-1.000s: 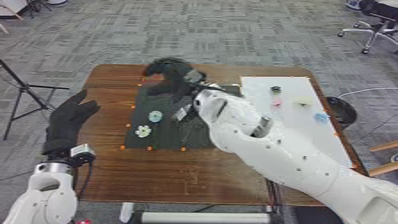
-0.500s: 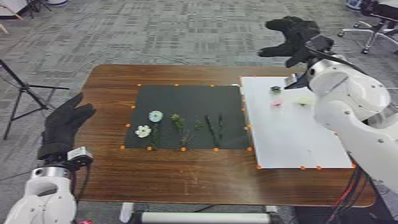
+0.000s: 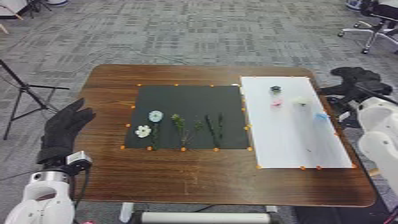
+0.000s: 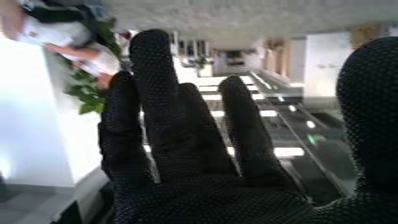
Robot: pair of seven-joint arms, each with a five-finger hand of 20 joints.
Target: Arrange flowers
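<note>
My right hand [image 3: 358, 82] is off the table's right edge, beside the white sheet; in the right wrist view the same hand [image 4: 204, 195] is open, holding nothing. At the left edge rests my left hand [image 3: 64, 127], open and empty. The black mat [image 3: 182, 95] bears a pale blue flower [image 3: 155, 116], a white flower [image 3: 143, 131] and green stems [image 3: 177, 122], with dark stems [image 3: 214, 127] to their right. On the white sheet [image 3: 306, 145] lie a dark flower [image 3: 275, 89], a pink one [image 3: 276, 102], a cream one [image 3: 300, 100] and a blue one [image 3: 321, 115].
The brown table [image 3: 178, 180] extends in front of the mat and sheet. Small orange markers line the edges of both. A black tripod [image 3: 25, 87] stands on the floor to the left, and an office chair [image 3: 380, 30] at the far right.
My right hand has swung from above the mat, past the sheet's far end, to beyond the table's right edge. The flowers on the sheet are uncovered. My left hand has barely moved.
</note>
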